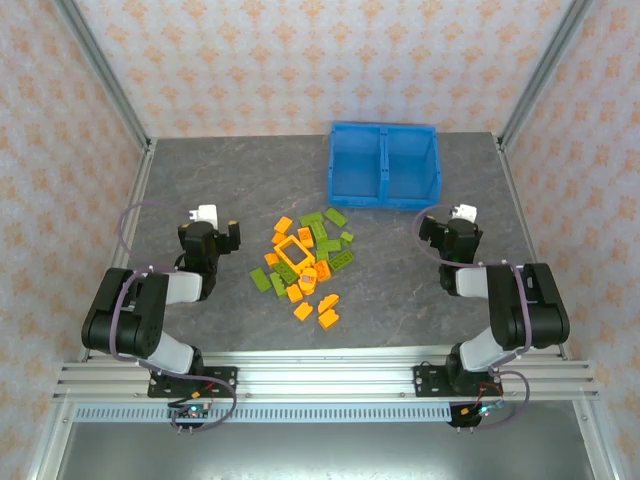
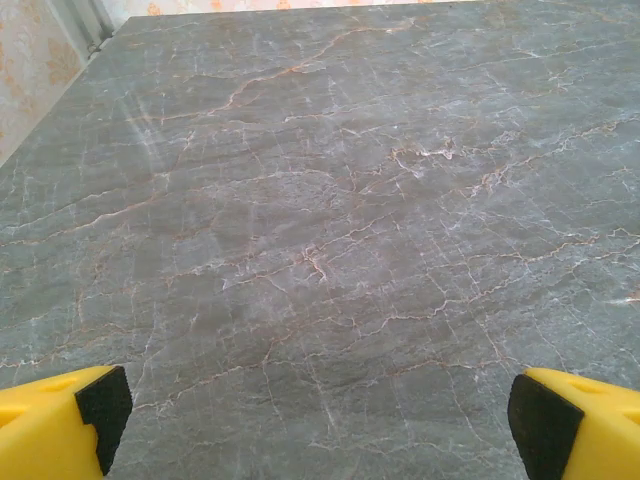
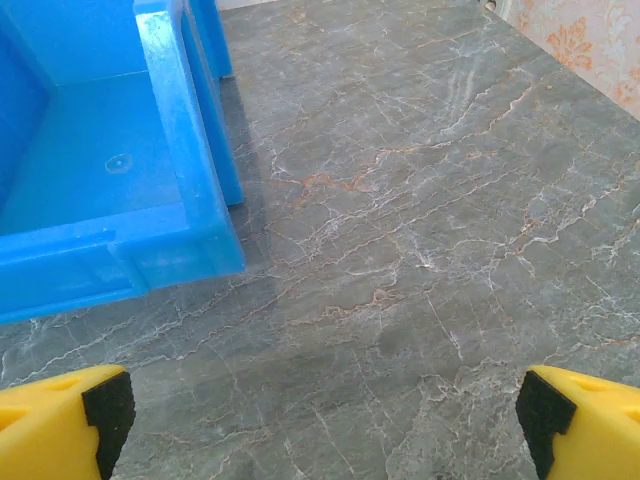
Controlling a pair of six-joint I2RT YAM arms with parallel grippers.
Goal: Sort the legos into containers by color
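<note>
We found the left gripper and right gripper wide open and empty, the legos heaped on the table near the blue bin, and judged them light, rigid, slick, best pinched across flat sides.

A grey marble-veined tabletop sits between peach patterned walls and aluminium frame posts.

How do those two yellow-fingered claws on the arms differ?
The left yellow-fingered gripper faces bare grey marbled table; the right yellow-fingered gripper faces a corner of the bright blue plastic bin. The left sits nearer the orange and green plastic bricks than the right. Both stand open, empty.
</note>
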